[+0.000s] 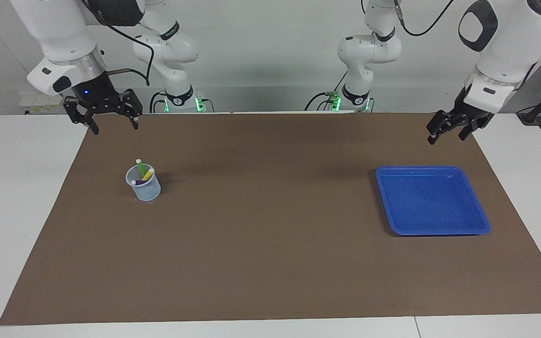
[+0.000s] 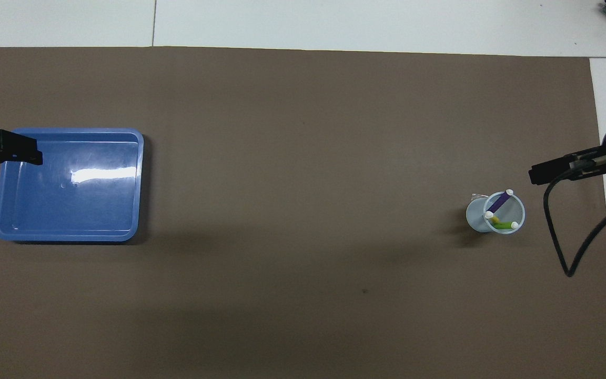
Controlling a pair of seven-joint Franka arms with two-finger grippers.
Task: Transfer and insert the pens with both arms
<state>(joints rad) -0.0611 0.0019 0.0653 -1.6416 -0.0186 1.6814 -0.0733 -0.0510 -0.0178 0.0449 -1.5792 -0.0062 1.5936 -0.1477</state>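
The green pen (image 1: 140, 165), the yellow pen (image 1: 148, 174) and the purple pen (image 1: 138, 181) stand together in a small pale blue cup (image 1: 144, 189) on the brown mat, toward the right arm's end of the table. In the overhead view the purple pen (image 2: 502, 200), green pen (image 2: 503, 225) and yellow pen (image 2: 494, 219) lean inside the cup (image 2: 475, 215). My right gripper (image 1: 114, 126) hangs open and empty in the air, apart from the cup; it also shows in the overhead view (image 2: 538, 175). My left gripper (image 1: 448, 136) hangs open and empty by the blue tray's corner (image 2: 19, 152).
An empty blue tray (image 1: 439, 231) lies on the mat toward the left arm's end; it also shows in the overhead view (image 2: 140, 184). The brown mat (image 1: 270, 234) covers most of the white table. A black cable (image 2: 566, 263) loops down from the right arm.
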